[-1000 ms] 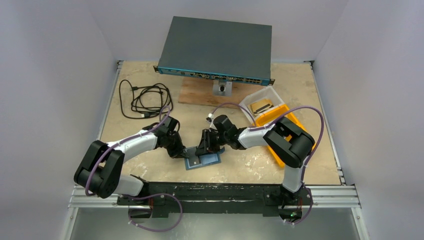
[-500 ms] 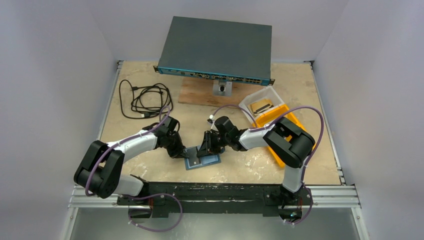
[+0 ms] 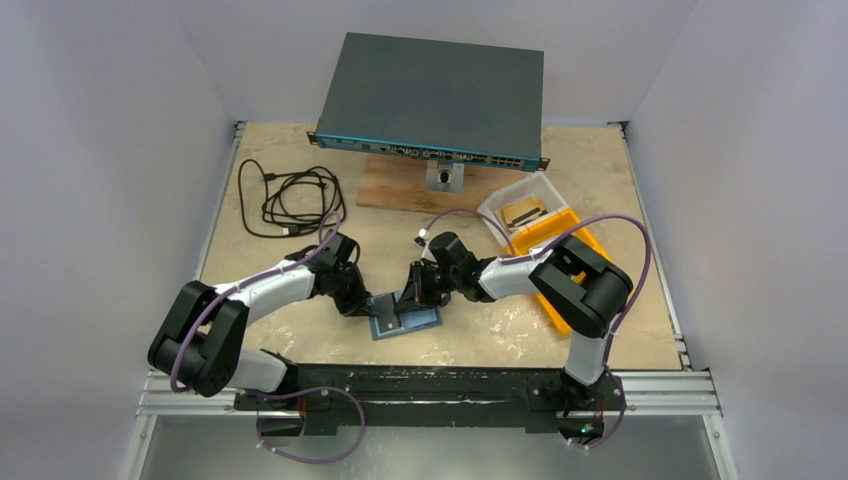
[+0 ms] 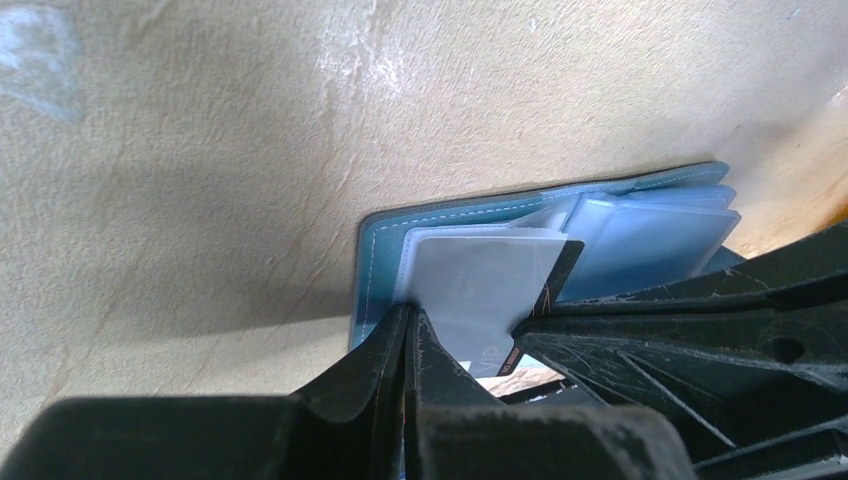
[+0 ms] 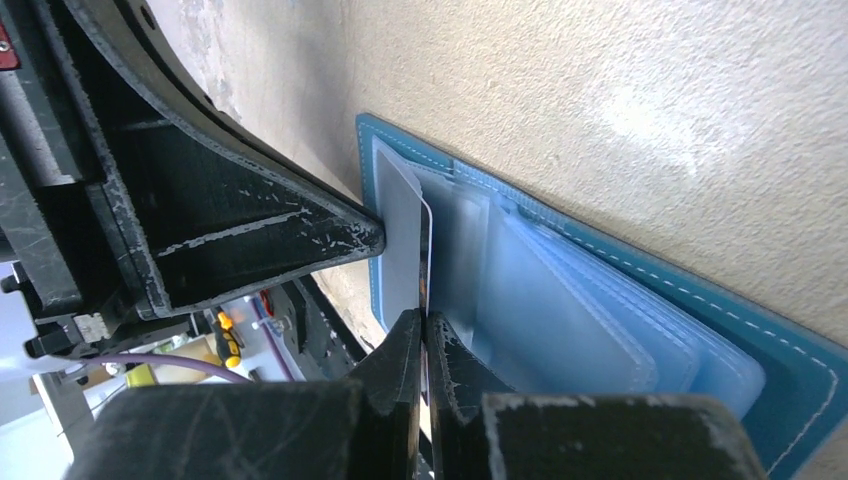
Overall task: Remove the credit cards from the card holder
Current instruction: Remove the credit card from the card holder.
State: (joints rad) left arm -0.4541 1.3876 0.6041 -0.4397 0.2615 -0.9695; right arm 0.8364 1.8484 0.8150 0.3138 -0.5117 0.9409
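Observation:
The teal-blue card holder (image 3: 424, 320) lies open on the table near the front edge, its clear pockets (image 5: 560, 310) fanned out. My left gripper (image 3: 372, 303) is shut on the left edge of a clear pocket of the card holder (image 4: 380, 260), its tips (image 4: 410, 314) pressed together. My right gripper (image 3: 408, 298) is shut on a pale credit card (image 5: 400, 235) with a dark edge. That credit card (image 4: 480, 290) stands up partly out of its pocket. The two grippers almost touch over the holder's left half.
A dark network switch (image 3: 435, 95) sits at the back on a wooden board (image 3: 395, 185). A coiled black cable (image 3: 290, 200) lies at the left. A clear tub (image 3: 525, 208) and an orange bin (image 3: 565, 235) stand at the right, behind my right arm.
My right gripper has closed from partly open onto the card and shifted slightly right. The left gripper stayed shut in place.

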